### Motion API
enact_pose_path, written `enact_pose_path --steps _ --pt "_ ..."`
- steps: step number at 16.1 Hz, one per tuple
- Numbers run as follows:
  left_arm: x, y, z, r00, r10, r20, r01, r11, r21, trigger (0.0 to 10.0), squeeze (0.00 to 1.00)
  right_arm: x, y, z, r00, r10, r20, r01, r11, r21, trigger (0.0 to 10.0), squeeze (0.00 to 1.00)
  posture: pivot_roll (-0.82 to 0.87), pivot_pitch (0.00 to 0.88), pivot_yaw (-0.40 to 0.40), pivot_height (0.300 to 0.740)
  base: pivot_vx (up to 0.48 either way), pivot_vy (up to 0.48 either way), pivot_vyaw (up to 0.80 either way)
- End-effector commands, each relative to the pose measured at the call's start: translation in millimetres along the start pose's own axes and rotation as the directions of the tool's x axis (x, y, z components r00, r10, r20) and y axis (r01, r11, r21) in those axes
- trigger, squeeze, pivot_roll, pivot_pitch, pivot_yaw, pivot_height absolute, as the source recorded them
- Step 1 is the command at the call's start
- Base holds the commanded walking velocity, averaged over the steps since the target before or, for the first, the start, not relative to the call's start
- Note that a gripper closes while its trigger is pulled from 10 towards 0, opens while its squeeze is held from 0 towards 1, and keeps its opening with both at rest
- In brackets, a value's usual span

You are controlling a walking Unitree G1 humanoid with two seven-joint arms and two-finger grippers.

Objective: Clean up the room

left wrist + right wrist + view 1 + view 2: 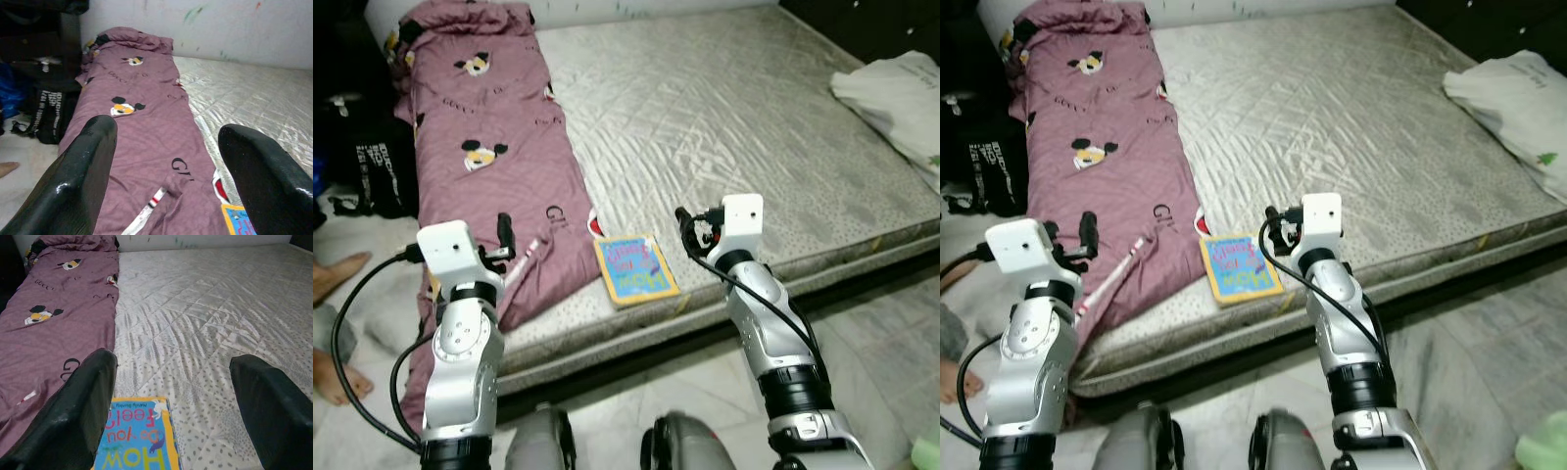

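i stand at the edge of the low grey quilted mattress (pixel 724 117), both arms raised over its near side, and i judge this is the approach step: nothing is picked up yet. my right gripper (pixel 188 401) has its jaws spread wide and empty, hovering well above the thin yellow-bordered blue children's picture book (pixel 634 267) that lies flat near the mattress edge, touching the rim of the long mauve cartoon-print duvet (pixel 494 147). in the right wrist view the book sits under my one finger (pixel 78 411) rather than centred in the gap. my left gripper (pixel 166 171) is also wide open and holding nothing, poised over the near end of the duvet, which runs along the mattress's left side and spills over its edge.

the book looks like the likeliest first item. since it lies flat, the next move calls for shifting my right gripper sideways to centre it, then coming down low enough to catch an edge, perhaps the one nearest the mattress edge. a white plastic bag (pixel 896 93) lies at the far right corner, well apart, for later. a person's bare foot (pixel 337 274) rests on the floor to my left, so i should keep that arm's swing small.
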State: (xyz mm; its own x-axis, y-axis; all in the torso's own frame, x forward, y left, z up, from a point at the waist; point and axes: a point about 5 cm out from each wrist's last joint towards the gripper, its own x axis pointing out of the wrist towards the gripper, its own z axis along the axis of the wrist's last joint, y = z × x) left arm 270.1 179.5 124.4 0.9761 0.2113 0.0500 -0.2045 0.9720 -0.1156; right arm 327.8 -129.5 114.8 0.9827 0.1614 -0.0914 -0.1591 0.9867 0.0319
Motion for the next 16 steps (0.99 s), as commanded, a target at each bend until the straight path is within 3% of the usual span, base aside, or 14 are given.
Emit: enact_pose_path --steps 1,2,3,4,5,6,8,12,16 --pt "-0.3 1.7 -1.3 1.000 0.008 0.003 -0.008 1.000 0.006 10.0 0.00 0.3 -2.1 2.5 1.000 -0.002 0.008 0.002 1.000 0.012 10.0 0.00 -0.06 0.081 -0.038 0.656 0.000 0.000 0.00" --pt "-0.1 2.1 -1.3 1.000 0.013 0.005 -0.013 1.000 0.004 10.0 0.00 1.4 -2.8 1.6 1.000 -0.006 -0.003 0.006 1.000 0.009 10.0 0.00 -0.06 0.079 -0.039 0.656 0.000 0.000 0.00" --pt "0.4 3.4 -1.3 1.000 0.029 0.001 -0.029 1.000 0.007 10.0 0.00 3.3 -4.9 0.9 0.999 -0.043 -0.007 0.042 0.995 -0.095 10.0 0.00 -0.06 0.079 -0.039 0.656 0.000 0.000 0.00" --pt "1.0 5.5 -1.7 0.999 0.049 -0.002 -0.049 0.999 0.014 10.0 0.00 3.4 -0.1 -0.9 1.000 0.019 -0.003 -0.019 0.999 -0.041 10.0 0.00 -0.06 0.079 -0.039 0.656 0.000 0.000 0.00" --pt "1.6 7.2 -3.0 0.998 0.062 -0.008 -0.062 0.998 0.013 10.0 0.00 4.2 -1.0 -3.8 0.999 0.000 -0.034 0.000 1.000 -0.002 10.0 0.00 -0.06 0.075 -0.040 0.656 0.000 0.000 0.00" --pt "2.5 9.1 -3.6 0.997 0.078 -0.005 -0.077 0.997 0.015 10.0 0.00 5.4 -2.8 -3.9 0.999 -0.028 -0.019 0.027 0.997 -0.068 10.0 0.00 -0.06 0.077 -0.043 0.656 0.000 0.000 0.00" --pt "3.9 11.0 -3.9 0.996 0.091 -0.005 -0.090 0.996 0.015 10.0 0.00 5.5 2.9 -3.0 0.998 0.058 -0.030 -0.058 0.998 -0.001 10.0 0.00 -0.06 0.080 -0.043 0.656 0.000 0.000 0.00" --pt "5.8 10.1 -5.2 0.996 0.090 -0.021 -0.090 0.996 -0.004 10.0 0.00 5.4 9.7 -0.8 0.996 0.089 -0.010 -0.089 0.996 0.023 10.0 0.00 -0.07 0.090 -0.044 0.656 0.000 0.000 0.00" --pt "7.2 9.5 -4.8 0.996 0.091 -0.018 -0.092 0.996 -0.008 10.0 0.00 3.9 13.5 -2.0 0.993 0.119 -0.010 -0.118 0.993 0.024 10.0 0.00 -0.07 0.093 -0.045 0.627 0.000 0.000 0.00"
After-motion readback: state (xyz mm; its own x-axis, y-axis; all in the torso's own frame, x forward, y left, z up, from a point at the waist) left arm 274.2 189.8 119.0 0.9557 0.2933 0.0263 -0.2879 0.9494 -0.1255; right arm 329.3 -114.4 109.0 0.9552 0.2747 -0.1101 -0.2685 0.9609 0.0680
